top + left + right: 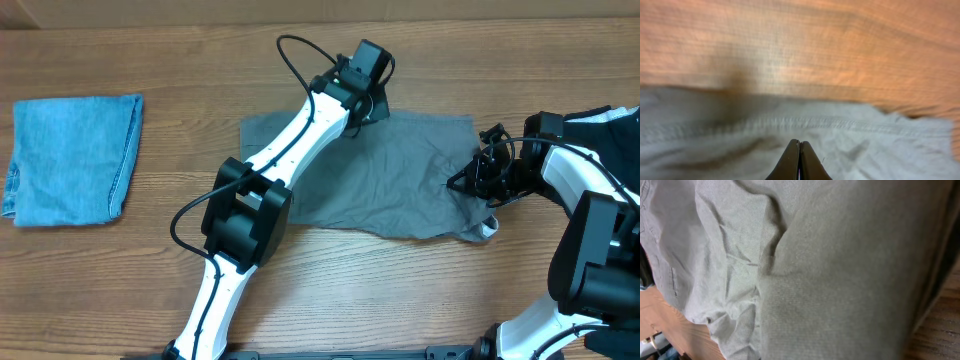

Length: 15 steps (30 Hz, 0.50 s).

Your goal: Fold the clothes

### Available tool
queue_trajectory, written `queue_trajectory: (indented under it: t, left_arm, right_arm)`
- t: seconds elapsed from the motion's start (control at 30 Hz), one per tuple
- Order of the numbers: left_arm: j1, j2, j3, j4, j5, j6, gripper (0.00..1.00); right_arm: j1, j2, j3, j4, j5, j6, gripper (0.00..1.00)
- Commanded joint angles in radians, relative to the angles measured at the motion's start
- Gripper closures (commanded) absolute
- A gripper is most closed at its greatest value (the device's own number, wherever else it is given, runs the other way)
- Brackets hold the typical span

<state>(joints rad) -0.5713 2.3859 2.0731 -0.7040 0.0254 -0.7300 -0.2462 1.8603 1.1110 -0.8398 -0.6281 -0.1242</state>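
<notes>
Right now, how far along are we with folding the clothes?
One piece looks done: the blue cloth lies folded at the left of the table. In hand is the gray garment, spread out and wrinkled, not yet folded. The left gripper is shut at its far hem, and the right gripper sits at its right edge, jaws hidden. Left to do: fold the gray garment.

Garment point(400, 170) is showing plain grey, hem stitching in same grey. Folded cloth point(70, 155) is reading light blue denim. Surface point(400, 290) is showing brown wood grain. Left arm point(300, 135) and right arm point(570, 175) are showing white links with black joints; left end effector point(799, 160) is looking black.
</notes>
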Motion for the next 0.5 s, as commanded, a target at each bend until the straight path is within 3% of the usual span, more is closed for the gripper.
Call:
queue_trajectory:
  t: [0.0,0.47]
  left_arm:
    - [-0.001,-0.004,0.016,-0.002,-0.036,0.012,0.96]
    - [-0.002,0.112,0.015,0.001,-0.051,0.011,0.96]
  right_arm:
    - [0.007,0.005,0.006,0.000,-0.013,-0.003,0.96]
    - [0.007,0.005,0.006,-0.001,-0.013,-0.003,0.96]
